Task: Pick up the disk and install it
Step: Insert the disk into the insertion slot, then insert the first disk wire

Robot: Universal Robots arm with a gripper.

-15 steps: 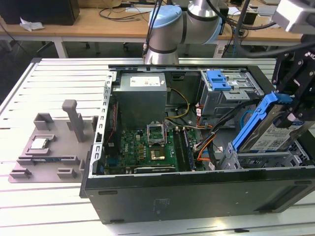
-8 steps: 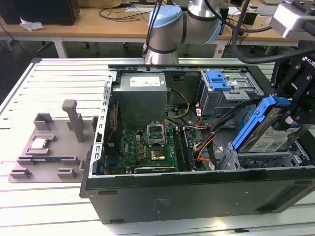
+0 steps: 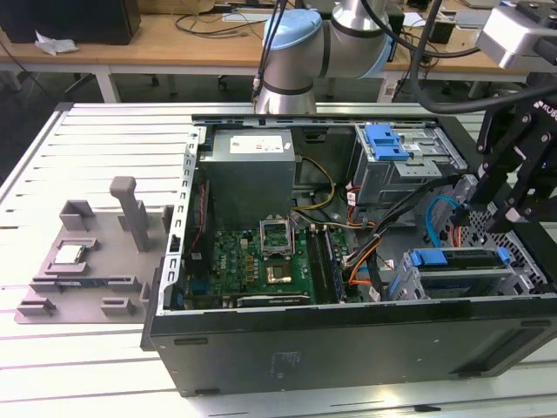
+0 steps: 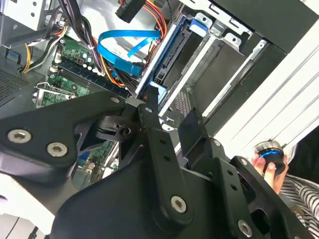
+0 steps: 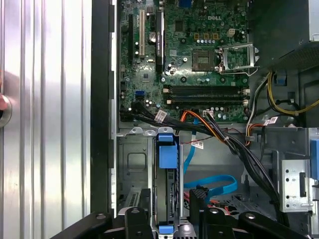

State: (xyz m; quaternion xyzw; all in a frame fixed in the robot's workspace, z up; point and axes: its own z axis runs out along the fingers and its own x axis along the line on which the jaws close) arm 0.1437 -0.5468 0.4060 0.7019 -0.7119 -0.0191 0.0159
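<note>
The disk [image 3: 461, 262] stands on edge in the lower drive bay at the exterior view's right end of the open computer case, with blue rail ends showing at both ends. In the first wrist view the disk [image 5: 167, 181] runs down between two black fingers [image 5: 145, 201], and a narrow gap shows on each side. My gripper [image 3: 492, 213] hangs above the bay, open and clear of the disk. In the second wrist view the gripper [image 4: 169, 117] sits over the disk [image 4: 170, 59] and its long blue rail.
A bare blue bracket [image 3: 387, 139] lies on the upper metal cage. A blue data cable [image 3: 435, 218] and orange-black wire bundles [image 5: 214, 132] pass close to the bay. The motherboard [image 3: 261, 261] and power supply [image 3: 252, 170] fill the case. A grey fixture [image 3: 87, 252] is outside it. A hand [image 4: 269, 167] holds a knob.
</note>
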